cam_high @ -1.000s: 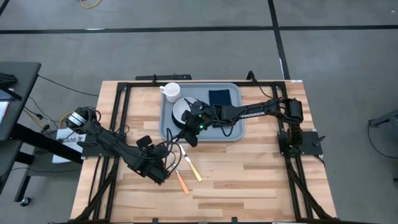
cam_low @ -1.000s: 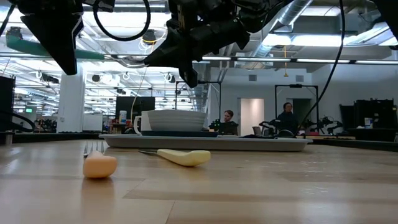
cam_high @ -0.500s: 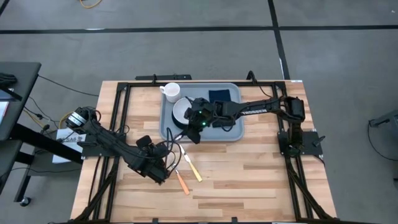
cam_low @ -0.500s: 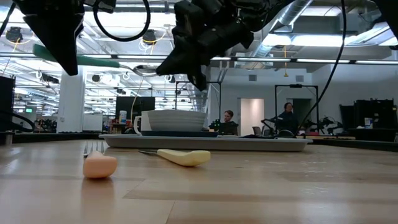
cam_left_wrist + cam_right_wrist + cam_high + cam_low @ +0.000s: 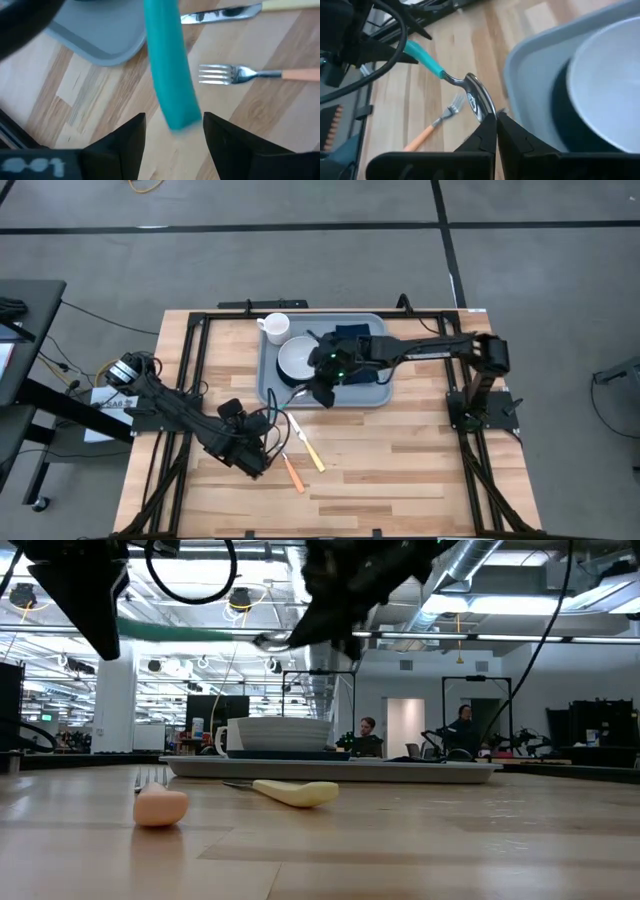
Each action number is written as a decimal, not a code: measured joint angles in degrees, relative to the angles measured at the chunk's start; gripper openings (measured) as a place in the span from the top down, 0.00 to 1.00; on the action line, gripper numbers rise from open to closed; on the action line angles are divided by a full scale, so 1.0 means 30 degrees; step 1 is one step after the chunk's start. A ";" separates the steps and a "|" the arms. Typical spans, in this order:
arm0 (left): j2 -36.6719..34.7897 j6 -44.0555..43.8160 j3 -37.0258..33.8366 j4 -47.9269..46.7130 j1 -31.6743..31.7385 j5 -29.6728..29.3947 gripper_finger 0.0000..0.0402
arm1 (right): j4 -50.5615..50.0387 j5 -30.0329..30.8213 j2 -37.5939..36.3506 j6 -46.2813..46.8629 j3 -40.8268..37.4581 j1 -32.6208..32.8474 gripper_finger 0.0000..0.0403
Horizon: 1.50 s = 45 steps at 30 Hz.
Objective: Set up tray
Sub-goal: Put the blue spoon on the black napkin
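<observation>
Right gripper (image 5: 318,392): shifted rightward over the tray since a second ago, fingers pinched on the bowl of a teal-handled spoon (image 5: 465,87). Left gripper (image 5: 262,442): lower left of centre, jaws wide, spoon handle between them, not gripped. Tray (image 5: 375,396): upper centre of the table, carrying white bowl (image 5: 297,358), mug (image 5: 275,327), navy napkin (image 5: 357,332). Fork (image 5: 250,74), orange handle, and knife (image 5: 307,450), yellow handle: on the wood below the tray.
</observation>
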 joint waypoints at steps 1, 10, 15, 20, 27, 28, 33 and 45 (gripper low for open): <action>0.0000 -0.0030 0.0000 -0.0102 -0.0107 -0.0164 0.53 | -0.0306 0.0312 -0.0383 -0.0057 0.0000 0.0000 1.00; -0.0580 -0.2215 -0.0015 -0.1085 -0.1197 -0.4695 0.53 | -0.4762 0.4126 -0.4766 -0.0062 -0.2073 0.0007 1.00; -0.1953 -0.0358 -0.0015 -0.0511 -0.1280 -0.6904 0.53 | -0.6063 0.5841 -0.7976 0.0128 -0.4463 0.0070 1.00; -0.3655 0.4522 -0.0015 0.1073 -0.1259 -0.7408 0.53 | -0.7015 0.7222 -1.1407 0.0099 -0.6652 0.0175 1.00; -0.6696 1.2378 -0.0202 0.6519 -0.0554 -0.7963 0.53 | -0.8225 1.0661 -1.4223 0.1104 -0.8384 0.0153 1.00; -0.7163 1.3595 -0.0406 0.7498 -0.0434 -0.7619 0.53 | -0.8236 1.0757 -1.4355 0.1110 -0.8563 0.0153 1.00; -0.9660 1.8810 -0.2868 1.3219 0.0653 -0.7086 0.53 | -0.7437 1.1395 -1.4237 0.1630 -0.9738 0.0338 1.00; -1.2697 2.6486 -1.2698 3.2303 0.5548 -0.0924 0.53 | -0.4100 1.2084 -1.4464 0.2284 -1.1907 0.2804 1.00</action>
